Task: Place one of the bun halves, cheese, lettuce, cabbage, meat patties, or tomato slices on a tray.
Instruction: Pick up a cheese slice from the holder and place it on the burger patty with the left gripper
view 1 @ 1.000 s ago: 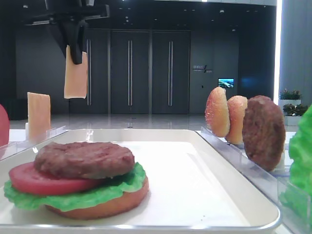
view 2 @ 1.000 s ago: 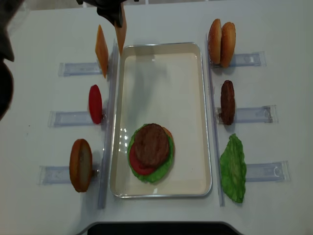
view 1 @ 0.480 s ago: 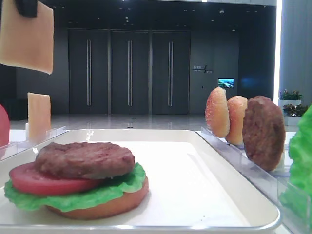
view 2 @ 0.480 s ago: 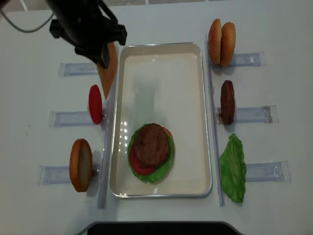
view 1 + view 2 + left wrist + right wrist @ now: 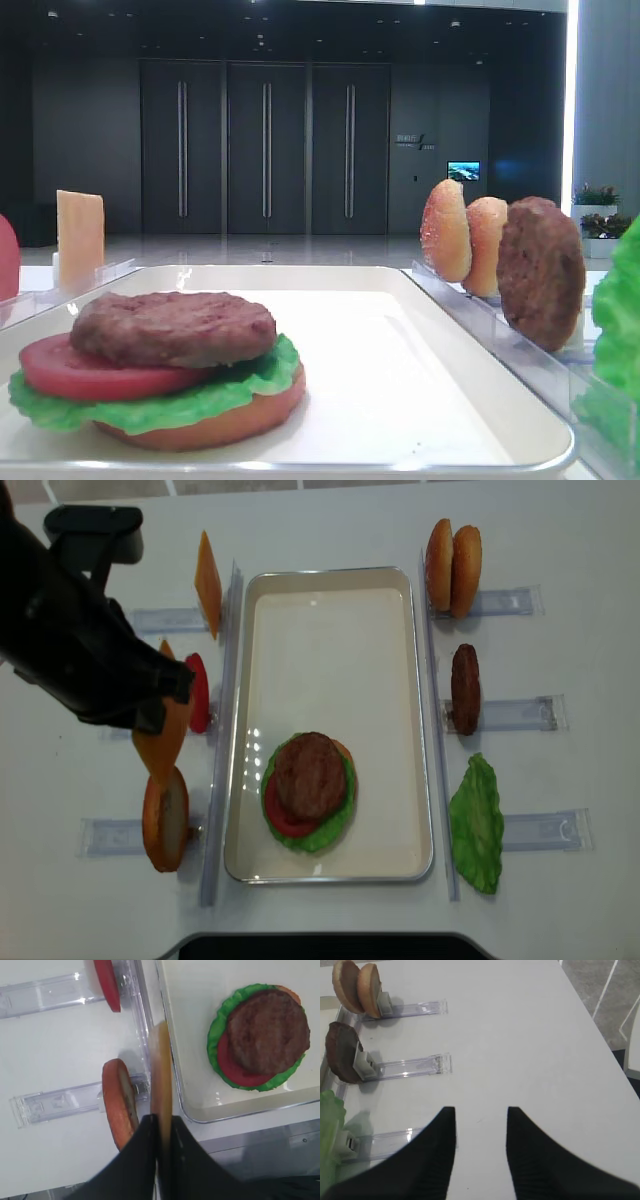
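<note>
My left gripper (image 5: 162,1124) is shut on a thin pale orange cheese slice (image 5: 161,1062), seen edge-on and hanging beside the tray's left rim. From overhead the held cheese (image 5: 164,748) hangs left of the white tray (image 5: 330,650), between a red tomato slice (image 5: 197,692) and a bun half (image 5: 165,818) in their holders. On the tray sits a stack (image 5: 310,780) of bun, lettuce, tomato and meat patty. Another cheese slice (image 5: 207,583) stands in the far left holder. My right gripper (image 5: 480,1116) is open over bare table, nothing between its fingers.
Right of the tray, clear holders carry two bun halves (image 5: 452,555), a meat patty (image 5: 465,688) and a lettuce leaf (image 5: 477,822). A long clear rail (image 5: 222,730) runs along the tray's left side. The left arm (image 5: 75,630) covers the table's far left.
The left gripper has carried the cheese from above the far-left holder toward the near side, along the tray's left edge, and out of the low front view. The right gripper's earlier position is not shown.
</note>
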Controlling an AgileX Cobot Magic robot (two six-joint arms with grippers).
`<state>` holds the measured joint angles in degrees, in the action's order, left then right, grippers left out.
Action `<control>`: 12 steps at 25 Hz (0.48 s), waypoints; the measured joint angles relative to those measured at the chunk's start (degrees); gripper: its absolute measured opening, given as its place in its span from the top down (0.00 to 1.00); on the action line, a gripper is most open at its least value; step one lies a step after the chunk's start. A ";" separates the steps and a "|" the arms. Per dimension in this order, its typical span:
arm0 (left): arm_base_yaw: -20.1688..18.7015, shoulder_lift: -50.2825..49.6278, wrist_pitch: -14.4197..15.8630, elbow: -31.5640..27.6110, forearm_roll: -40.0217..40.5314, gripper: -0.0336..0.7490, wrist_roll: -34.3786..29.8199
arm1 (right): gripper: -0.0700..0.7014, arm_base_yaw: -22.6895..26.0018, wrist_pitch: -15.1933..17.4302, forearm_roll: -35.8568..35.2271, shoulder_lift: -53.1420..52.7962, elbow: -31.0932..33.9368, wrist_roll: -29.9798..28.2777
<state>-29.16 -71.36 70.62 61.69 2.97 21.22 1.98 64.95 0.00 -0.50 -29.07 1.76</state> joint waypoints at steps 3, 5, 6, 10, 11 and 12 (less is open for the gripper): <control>0.00 0.24 -0.07 -0.82 -0.06 0.92 0.05 | 0.59 0.00 0.00 0.00 0.00 0.00 0.00; 0.00 0.24 -1.38 -1.02 -0.30 0.92 0.05 | 0.59 0.00 0.00 0.00 0.00 0.00 0.00; 0.00 0.24 -2.08 -1.02 -0.59 0.92 -0.09 | 0.59 0.00 0.00 0.00 0.00 0.00 0.00; 0.00 0.24 -8.54 -1.02 -7.41 0.92 -6.12 | 0.59 0.00 0.00 0.00 0.00 0.00 0.00; 0.00 0.24 -10.64 -1.02 -10.90 0.92 -8.96 | 0.59 0.00 0.00 0.00 0.00 0.00 0.00; 0.00 0.24 -12.55 -1.02 -14.60 0.92 -11.47 | 0.59 0.00 0.00 0.00 0.00 0.00 0.00</control>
<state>-29.16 -71.12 58.07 60.67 -11.63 9.76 1.98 64.95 0.00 -0.50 -29.07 1.76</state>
